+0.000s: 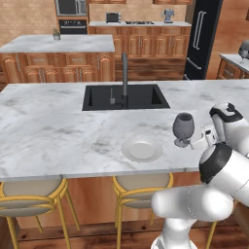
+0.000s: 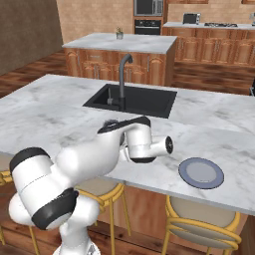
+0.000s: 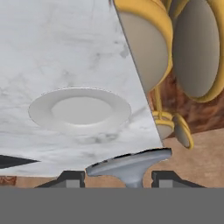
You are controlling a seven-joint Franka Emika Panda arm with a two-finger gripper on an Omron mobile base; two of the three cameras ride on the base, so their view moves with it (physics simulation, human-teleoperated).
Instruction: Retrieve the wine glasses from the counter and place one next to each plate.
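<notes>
Right of centre in the left base view, the end effector (image 1: 194,138) grips a wine glass (image 1: 183,127) beside the white plate (image 1: 141,149); releasing it tilted could topple it off the tabletop (image 1: 48,126) edge.

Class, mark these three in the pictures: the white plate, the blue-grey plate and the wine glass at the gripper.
white plate (image 1: 141,149), left base view, its shallow centre.
blue-grey plate (image 2: 201,173), right base view, its centre.
wine glass (image 1: 183,126), left base view, its dark bowl.

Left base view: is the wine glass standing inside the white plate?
No: the wine glass is held in the gripper to the right of the white plate, with bare marble bar top between them.
</notes>
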